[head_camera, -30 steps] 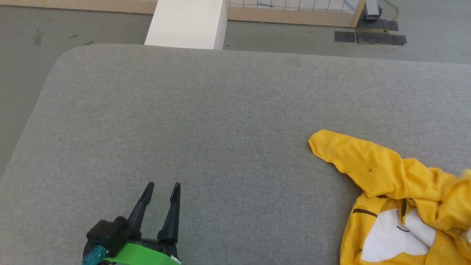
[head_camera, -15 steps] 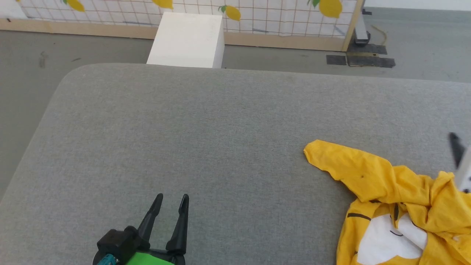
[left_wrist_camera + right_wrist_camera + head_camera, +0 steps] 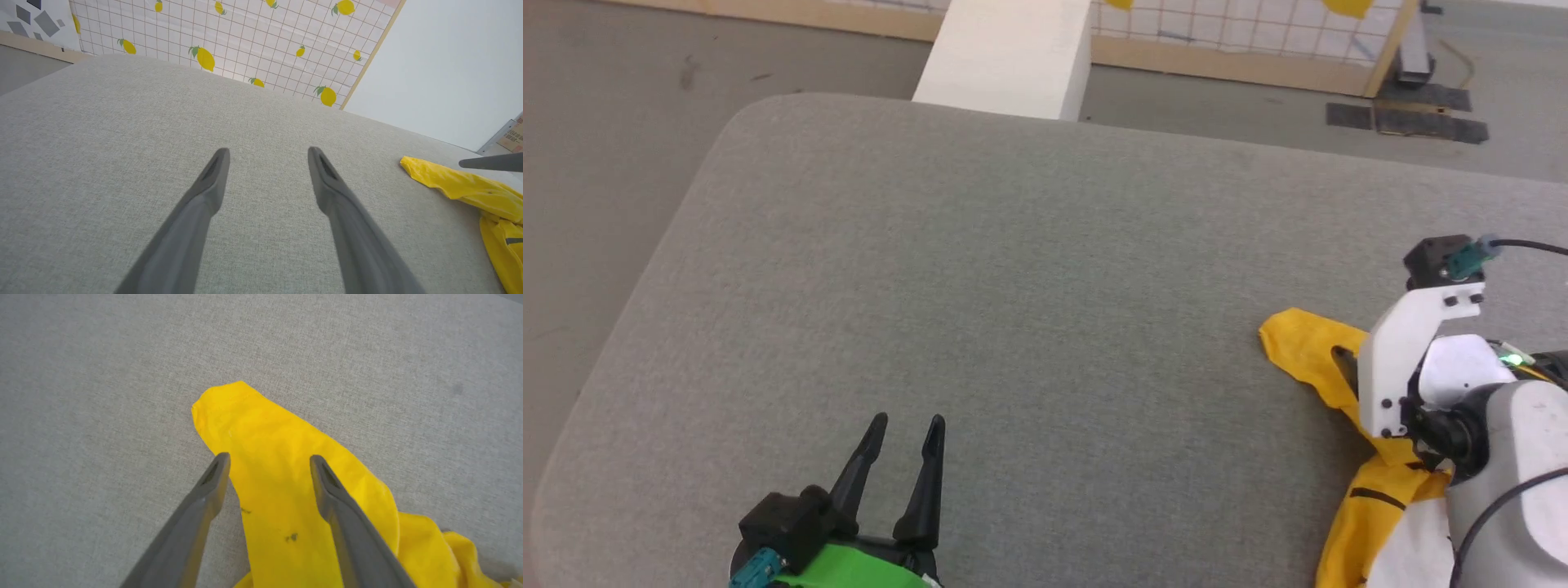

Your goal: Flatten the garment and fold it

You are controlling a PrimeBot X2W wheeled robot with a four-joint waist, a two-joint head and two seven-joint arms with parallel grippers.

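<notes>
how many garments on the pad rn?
1. A yellow shirt, bunched at the right of the pad, its sleeve beneath the open right gripper. Others may lie out of frame.

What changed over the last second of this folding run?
The right gripper has swung in from the right, and its open fingers now hang over the outstretched sleeve of the garment, holding nothing. The head camera shifted too. The left gripper stayed open over the grey cushion; the garment stayed crumpled.
</notes>
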